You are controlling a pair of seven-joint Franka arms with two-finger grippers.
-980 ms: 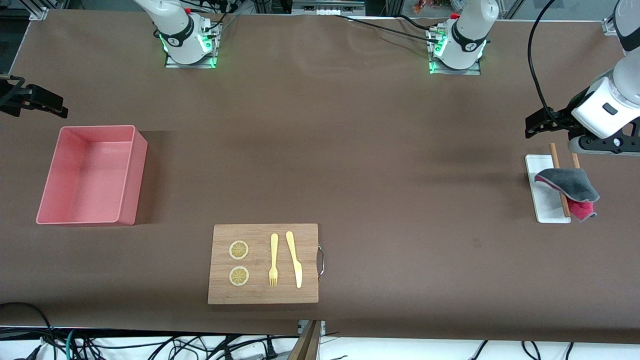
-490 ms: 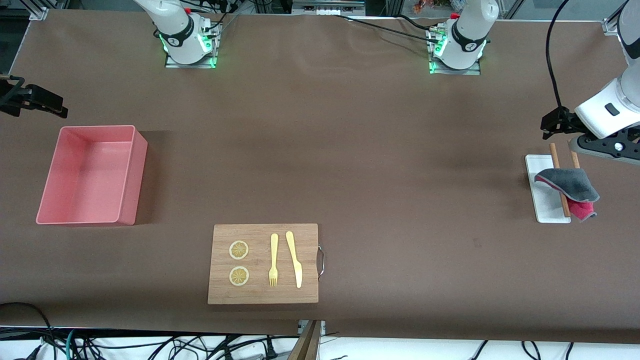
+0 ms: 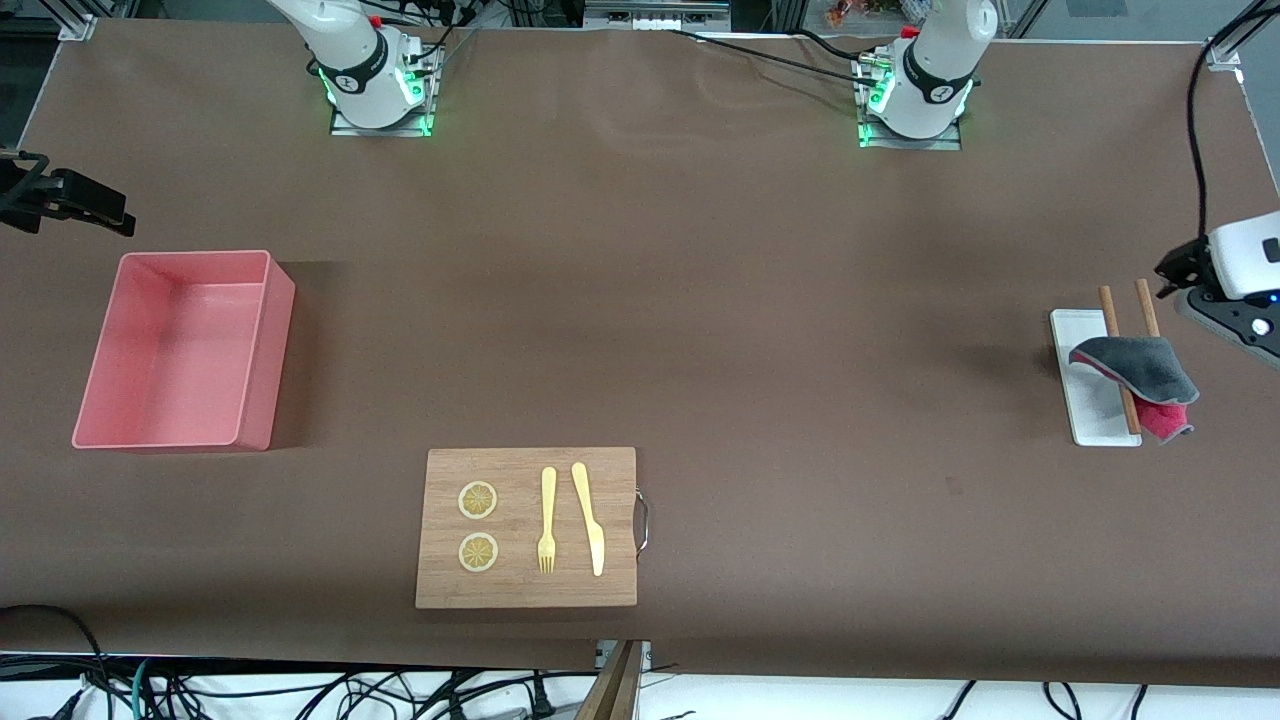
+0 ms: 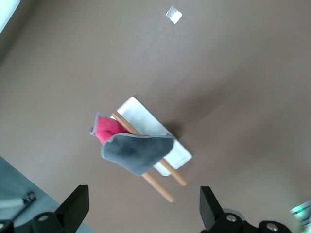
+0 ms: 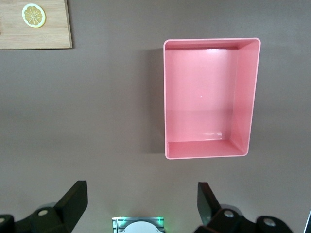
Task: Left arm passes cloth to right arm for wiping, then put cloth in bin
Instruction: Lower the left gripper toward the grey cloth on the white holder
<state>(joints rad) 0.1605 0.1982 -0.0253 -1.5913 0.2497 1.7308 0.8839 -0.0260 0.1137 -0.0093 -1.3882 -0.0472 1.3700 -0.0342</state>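
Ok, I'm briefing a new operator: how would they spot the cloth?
Look to the left arm's end of the table, where a small white tray lies. The cloth drapes over two wooden sticks there, the only soft thing, grey above and red below.

A wide table [image 3: 700,300] under a matte brown cover fills the scene, lit evenly from above, with soft shadows beside what stands on it. Along its near edge, a pale floor strip [image 3: 800,700] carries a tangle of black cables [image 3: 250,690]. At its top edge sit metal framing [image 3: 75,20] and more wiring.
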